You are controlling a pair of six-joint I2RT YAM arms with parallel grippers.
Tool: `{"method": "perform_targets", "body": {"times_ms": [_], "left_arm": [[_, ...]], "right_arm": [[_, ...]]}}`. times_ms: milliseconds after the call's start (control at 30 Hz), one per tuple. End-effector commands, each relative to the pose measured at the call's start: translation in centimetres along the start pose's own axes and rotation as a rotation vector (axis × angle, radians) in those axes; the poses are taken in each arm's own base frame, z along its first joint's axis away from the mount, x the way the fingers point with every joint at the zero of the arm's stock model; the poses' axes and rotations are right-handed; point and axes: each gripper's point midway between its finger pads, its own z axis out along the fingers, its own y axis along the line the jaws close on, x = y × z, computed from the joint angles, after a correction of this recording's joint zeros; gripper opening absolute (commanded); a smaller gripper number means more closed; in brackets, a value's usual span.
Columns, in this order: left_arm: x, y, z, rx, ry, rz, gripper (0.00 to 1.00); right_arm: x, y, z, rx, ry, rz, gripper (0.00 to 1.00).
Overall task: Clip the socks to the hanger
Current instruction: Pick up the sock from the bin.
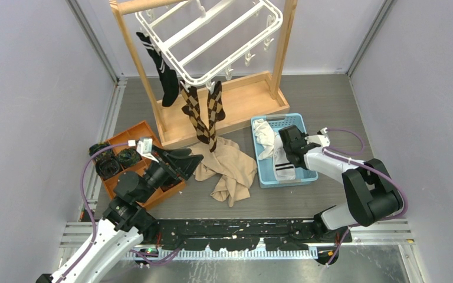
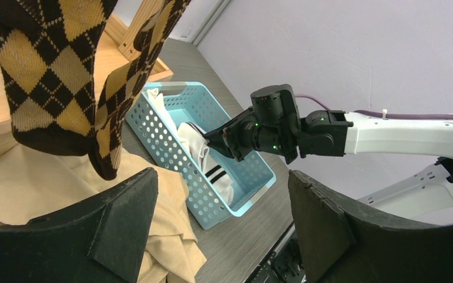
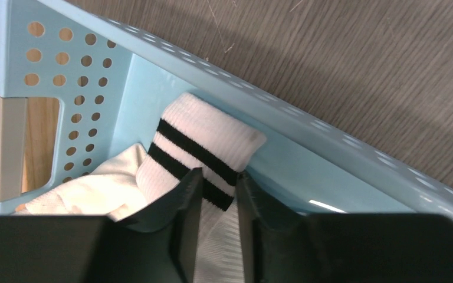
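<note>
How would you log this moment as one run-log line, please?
right tool closing on white black-banded sock in blue basket | left tool open, empty | three socks on hanger

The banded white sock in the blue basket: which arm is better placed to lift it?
Right. The right gripper is inside the light blue perforated plastic basket, closing on the white sock with black bands. The left gripper hangs open by the brown argyle socks, outside the basket.

The sock (image 3: 203, 144) is white with black bands, the basket (image 3: 283, 132) light blue.
</note>
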Motion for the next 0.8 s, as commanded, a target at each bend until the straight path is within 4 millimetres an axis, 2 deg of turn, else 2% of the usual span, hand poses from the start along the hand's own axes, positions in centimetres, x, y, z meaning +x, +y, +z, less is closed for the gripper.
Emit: {"method": "perform_targets", "body": {"times_ms": [0,167,267,333,567,767], "left_arm": [[-2.0,-1.1,0.0,0.017,-0.050,0.028,0.81],[-2.1,-1.1,0.1,0.018,-0.052,0.030,0.81],[-2.2,-1.2,0.2,0.022,-0.057,0.032,0.80],[-2.3,-1.4,0.2,0.030,-0.063,0.039,0.80],[-2.9,-2.1,0.4,0.069,-0.085,0.080,0.81],[-3.4,-4.6,0.8,0.209,-0.098,0.140,0.88]], "right_arm": [[-1.8,2.2,-0.5,-0.086,-0.077,0.052,0.20],[-3.3,4.0,-1.8,-0.186,-0.112,0.038,0.13],[-4.5,5.6,-3.2,-0.280,-0.136,0.017,0.04],[-5.2,6.5,-4.4,-0.322,-0.143,0.004,0.03],[-8.2,8.5,-9.3,-0.478,-0.178,-0.113,0.01],[-9.8,10.7,-15.1,-0.694,-0.180,-0.265,0.01]]}}
